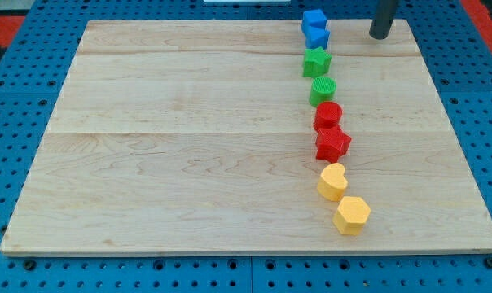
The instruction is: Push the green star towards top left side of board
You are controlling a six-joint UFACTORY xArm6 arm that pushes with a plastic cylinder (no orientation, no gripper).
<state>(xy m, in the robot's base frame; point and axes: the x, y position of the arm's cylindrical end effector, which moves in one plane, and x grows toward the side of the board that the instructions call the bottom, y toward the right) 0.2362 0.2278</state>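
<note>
Blocks stand in a loose column down the right half of the wooden board (189,138), running from its far edge toward its near edge. Farthest are two blue blocks: a blue cube (314,19) and, touching it on the near side, a blue triangle (318,36). Just nearer comes the green star (316,61), sitting close under the blue triangle, right of the board's middle and well apart from the far left corner. A green cylinder (322,89) follows just beside it, then a red cylinder (328,115) touching a red star (333,144). After a small gap lie a yellow heart (332,181) and a yellow hexagon (352,215), which touch each other and sit nearest the near edge.

My tip (379,36) rests at the far right of the board, to the right of the two blue blocks and apart from them, touching no block. It is farther away than the green star and to its right (the blue triangle lies roughly between the two in height). Being a plain rod, it has no jaws to spread or press together. The board lies on a blue perforated table (18,73).
</note>
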